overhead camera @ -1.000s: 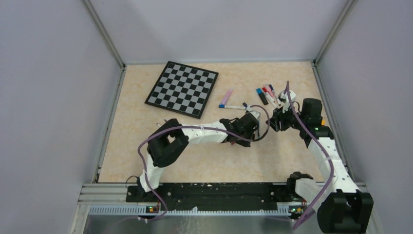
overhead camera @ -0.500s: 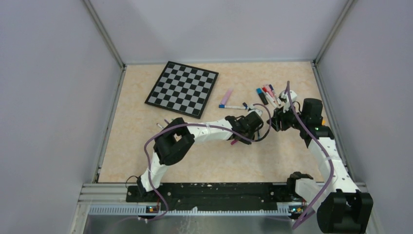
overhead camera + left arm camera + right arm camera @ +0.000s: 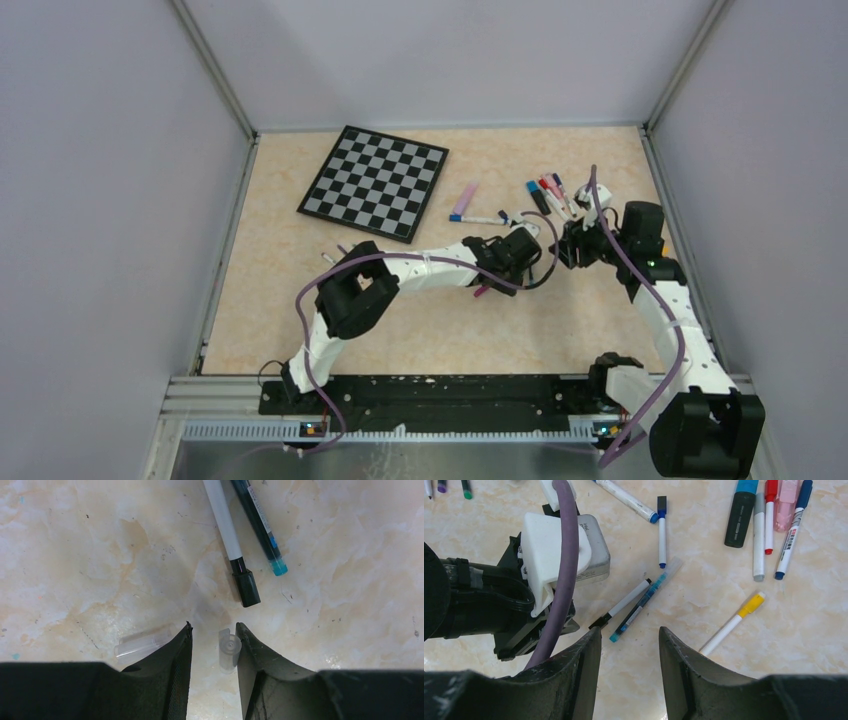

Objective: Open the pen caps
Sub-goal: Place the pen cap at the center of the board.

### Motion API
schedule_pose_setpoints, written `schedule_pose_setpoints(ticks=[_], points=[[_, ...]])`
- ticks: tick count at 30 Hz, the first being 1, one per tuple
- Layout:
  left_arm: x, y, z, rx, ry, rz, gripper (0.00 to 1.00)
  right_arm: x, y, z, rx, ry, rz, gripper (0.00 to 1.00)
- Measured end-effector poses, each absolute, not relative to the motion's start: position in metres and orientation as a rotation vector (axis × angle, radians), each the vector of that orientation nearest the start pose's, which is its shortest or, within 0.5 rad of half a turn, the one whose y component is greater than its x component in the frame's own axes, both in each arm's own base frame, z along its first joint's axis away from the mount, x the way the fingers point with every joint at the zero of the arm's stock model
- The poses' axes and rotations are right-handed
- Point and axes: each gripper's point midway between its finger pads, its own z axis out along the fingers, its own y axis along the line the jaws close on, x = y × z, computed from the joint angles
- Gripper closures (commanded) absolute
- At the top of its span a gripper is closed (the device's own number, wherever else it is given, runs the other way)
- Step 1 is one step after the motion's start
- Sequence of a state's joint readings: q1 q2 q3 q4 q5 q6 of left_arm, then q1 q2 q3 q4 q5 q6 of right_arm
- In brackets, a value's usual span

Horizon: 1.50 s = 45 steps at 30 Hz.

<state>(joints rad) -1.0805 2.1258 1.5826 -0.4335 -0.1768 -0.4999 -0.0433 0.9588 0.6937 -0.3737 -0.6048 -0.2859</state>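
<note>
Behind left claw (image 3: 214, 630), clear cap (image 3: 141, 644) half hidden.

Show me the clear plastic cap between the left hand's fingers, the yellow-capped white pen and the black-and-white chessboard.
clear plastic cap (image 3: 228, 650): left wrist view, middle.
yellow-capped white pen (image 3: 731, 624): right wrist view, white barrel.
black-and-white chessboard (image 3: 376, 182): top external view, centre.

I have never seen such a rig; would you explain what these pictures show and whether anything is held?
Two small robot arms are bolted at the near edge of a table. One picture looks down from above; the other two come from a camera on each wrist, so the dark wedges are that arm's own fingers. A chessboard and scattered pens lie on the table. The left gripper is open, with a clear pen cap lying between its fingers. The right gripper is open and empty.
</note>
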Motion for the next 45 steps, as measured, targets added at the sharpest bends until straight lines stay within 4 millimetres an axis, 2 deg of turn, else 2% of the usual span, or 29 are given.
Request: schedule_pose_setpoints(ticks=[7,15,31,37,41,45], points=[[0.252,-0.444,0.037,0.664,2.482,-0.402,0.58,0.281,0.079,0.158,-0.592,2.030,0.476,0.55],[0.257,-0.447,0.049,0.645,2.458,-0.433,0.58,0.281,0.079,0.156,-0.603,2.030,0.484,0.55],[0.260,-0.442,0.052,0.622,2.462,-0.470,0.59,0.277,0.081,0.149,-0.612,2.043,0.504,0.55],[0.259,-0.437,0.071,0.603,2.418,-0.506,0.59,0.277,0.081,0.148,-0.612,2.046,0.510,0.55],[0.257,-0.424,0.090,0.579,2.363,-0.523,0.58,0.277,0.082,0.148,-0.616,2.043,0.518,0.55],[0.254,-0.405,0.113,0.556,2.283,-0.541,0.49,0.274,0.085,0.144,-0.631,2.038,0.538,0.55]])
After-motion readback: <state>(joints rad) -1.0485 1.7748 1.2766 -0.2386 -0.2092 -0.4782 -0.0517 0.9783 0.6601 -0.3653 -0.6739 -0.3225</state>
